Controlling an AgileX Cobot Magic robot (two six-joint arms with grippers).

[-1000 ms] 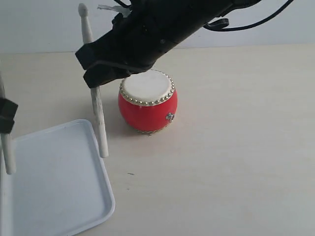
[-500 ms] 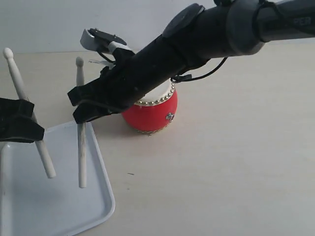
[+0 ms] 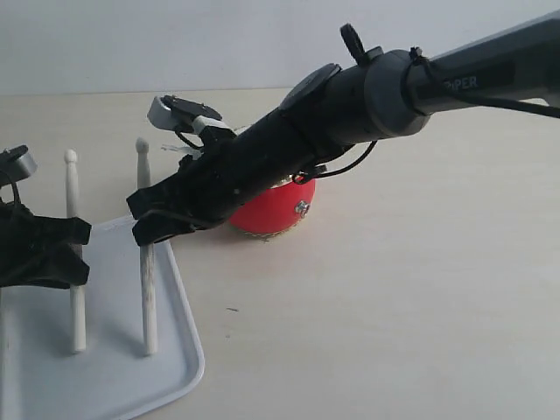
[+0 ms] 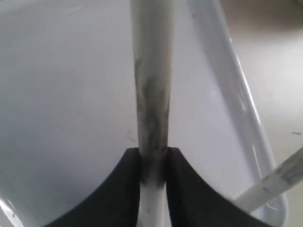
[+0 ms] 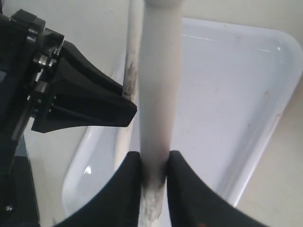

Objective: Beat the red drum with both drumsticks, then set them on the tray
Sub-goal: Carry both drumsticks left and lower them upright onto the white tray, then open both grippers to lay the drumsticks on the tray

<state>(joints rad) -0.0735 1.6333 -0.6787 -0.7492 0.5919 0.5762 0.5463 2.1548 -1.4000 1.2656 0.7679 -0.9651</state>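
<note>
At the far left, the left gripper (image 3: 74, 252) is clamped on the left drumstick (image 3: 71, 192), a slim pale wooden stick held upright with its small knobbed tip on top; the wrist view shows dark scuffs where the jaws pinch it. Its lower end hangs over the tray (image 3: 114, 385), one flat white rectangle with rounded corners and a low rim, lying on the table (image 3: 394, 306). Just beside it, the right drumstick (image 3: 149, 297) stands equally upright over the tray's right part, pinched by the right gripper (image 3: 144, 223). Whether either stick touches the tray, I cannot tell. Two sticks in all. Right of the tray sits the single red drum (image 3: 267, 210), its glossy body half hidden behind the arm.
</note>
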